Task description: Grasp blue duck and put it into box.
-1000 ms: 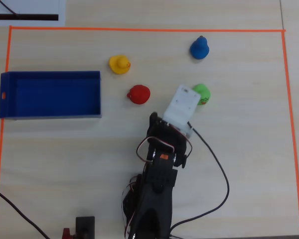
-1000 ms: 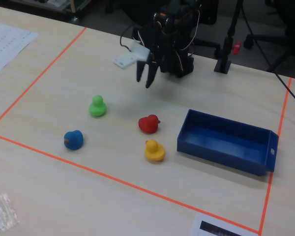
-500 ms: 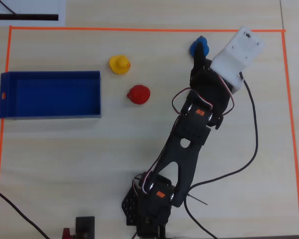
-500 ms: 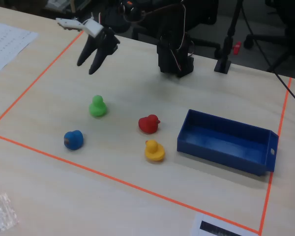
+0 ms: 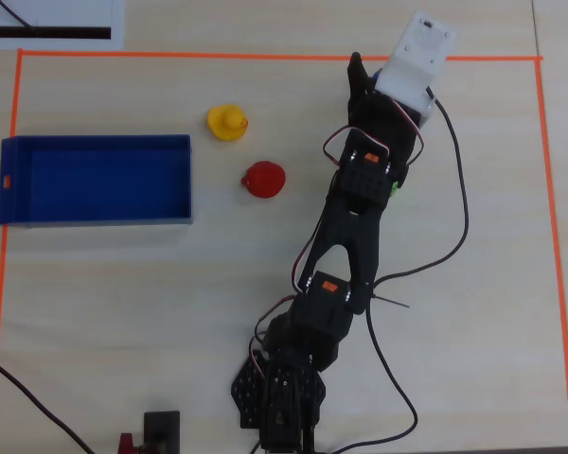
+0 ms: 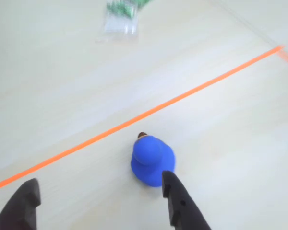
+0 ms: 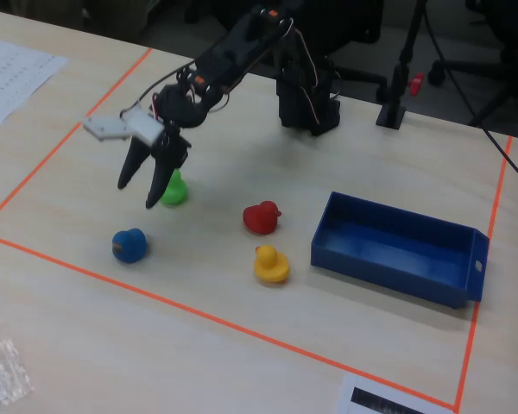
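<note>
The blue duck (image 6: 152,160) sits on the table just inside the orange tape line; in the fixed view it (image 7: 129,245) is at the near left. My gripper (image 6: 101,181) is open and empty. In the wrist view the duck lies right by the tip of the right finger (image 6: 180,203), far from the left finger. In the fixed view the gripper (image 7: 136,195) hovers a little above and behind the duck. The blue box (image 7: 388,246) stands open and empty at the right; the overhead view shows it (image 5: 95,180) at the left. The arm hides the blue duck in the overhead view.
A green duck (image 7: 173,190) sits right behind the gripper. A red duck (image 7: 262,217) and a yellow duck (image 7: 271,264) lie between the gripper and the box. A clear plastic bag (image 7: 0,375) lies outside the orange tape (image 7: 198,315).
</note>
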### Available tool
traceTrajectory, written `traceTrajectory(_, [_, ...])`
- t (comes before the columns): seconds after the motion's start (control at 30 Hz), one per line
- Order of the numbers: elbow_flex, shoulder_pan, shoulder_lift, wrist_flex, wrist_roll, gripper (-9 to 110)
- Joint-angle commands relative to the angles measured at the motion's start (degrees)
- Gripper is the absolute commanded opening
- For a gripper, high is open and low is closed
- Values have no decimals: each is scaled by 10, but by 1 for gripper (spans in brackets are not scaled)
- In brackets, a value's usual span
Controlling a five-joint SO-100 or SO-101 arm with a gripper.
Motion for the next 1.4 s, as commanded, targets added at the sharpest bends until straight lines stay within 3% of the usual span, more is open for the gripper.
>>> traceTrajectory(0.0, [-119,-10,-97,-19,-7,35])
traceTrajectory(0.37, [-303,12,-292,-28,-41,34])
traceTrajectory(0.6, [-291,27,-320,-28,-56,31])
traceTrajectory(0.63, [-286,29,-321,-28,-57,29])
traceTrajectory(0.73, [-269,29,-321,-30,-58,2])
traceTrajectory(0.93, [-244,20,-300,36,-60,0])
traceTrajectory(1.03, [-240,18,-271,47,-12,0])
traceTrajectory(1.2, [-383,-22,-178,306,168,0])
traceTrajectory(1.37, [-502,-167,-94,593,299,0])
